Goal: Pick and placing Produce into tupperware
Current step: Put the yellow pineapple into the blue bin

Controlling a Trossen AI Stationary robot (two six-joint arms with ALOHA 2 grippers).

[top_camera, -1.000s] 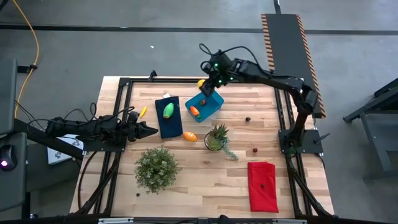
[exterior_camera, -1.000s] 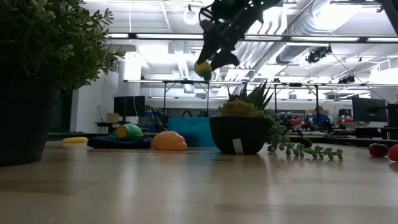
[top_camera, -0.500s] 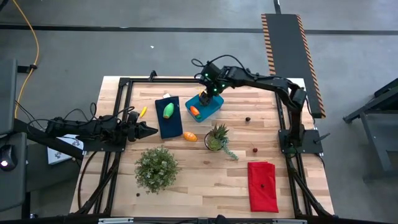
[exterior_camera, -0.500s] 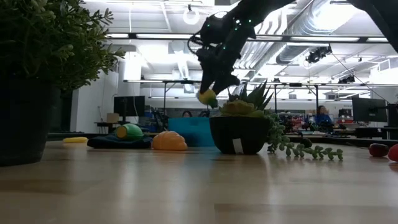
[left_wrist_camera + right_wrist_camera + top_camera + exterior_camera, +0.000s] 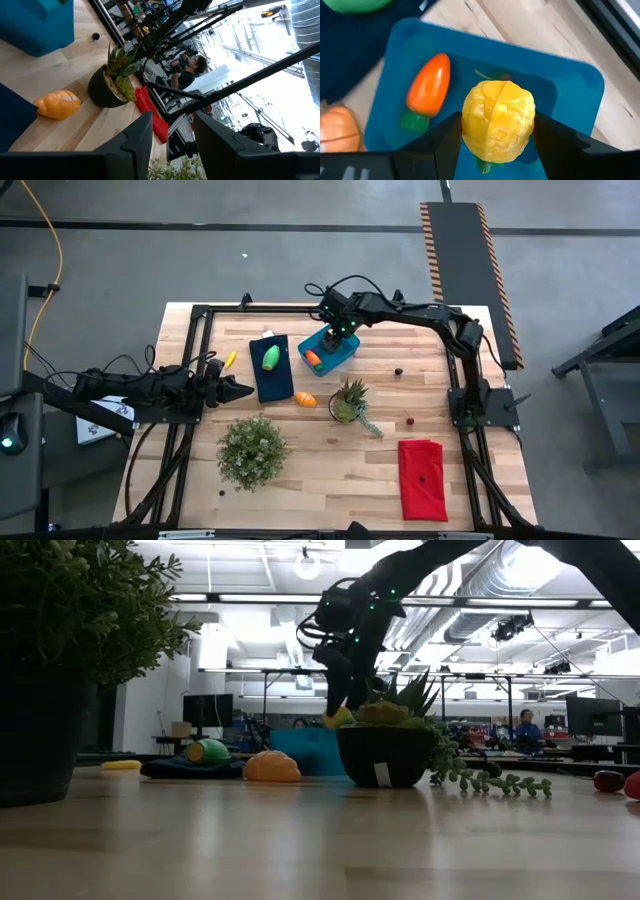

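My right gripper (image 5: 498, 150) hangs over the bright blue tupperware (image 5: 338, 356), shut on a yellow bell pepper. An orange carrot with a green top (image 5: 427, 87) lies inside the tub. A green oval (image 5: 271, 358) rests on the dark blue cloth (image 5: 270, 380) left of the tub. On the wood nearer the front lies an orange oval (image 5: 306, 398). My left gripper (image 5: 172, 140) waits at the table's left edge, open, with nothing between its fingers. My right gripper pinches the pepper by two opposite sides (image 5: 470, 125) between its two fingers (image 5: 445, 145). The fingers come from above, slanting steeply down. The pepper (image 5: 338, 718) is lifted clear, just above the tub's rim (image 5: 305, 735) and over its inside.
A spiky plant in a dark pot (image 5: 348, 402) stands near the tub's front side, a bushy potted plant (image 5: 252, 450) at front left. A red cloth (image 5: 422, 478) lies at front right, with two small dark red things (image 5: 398, 372) (image 5: 409, 421) on the wood. A small yellow piece (image 5: 230, 360) lies by the left rail.
My right gripper has sunk toward the tupperware with the pepper held between its fingers, tipping more steeply down. The pepper now hangs just above the tub where before it was high over it.
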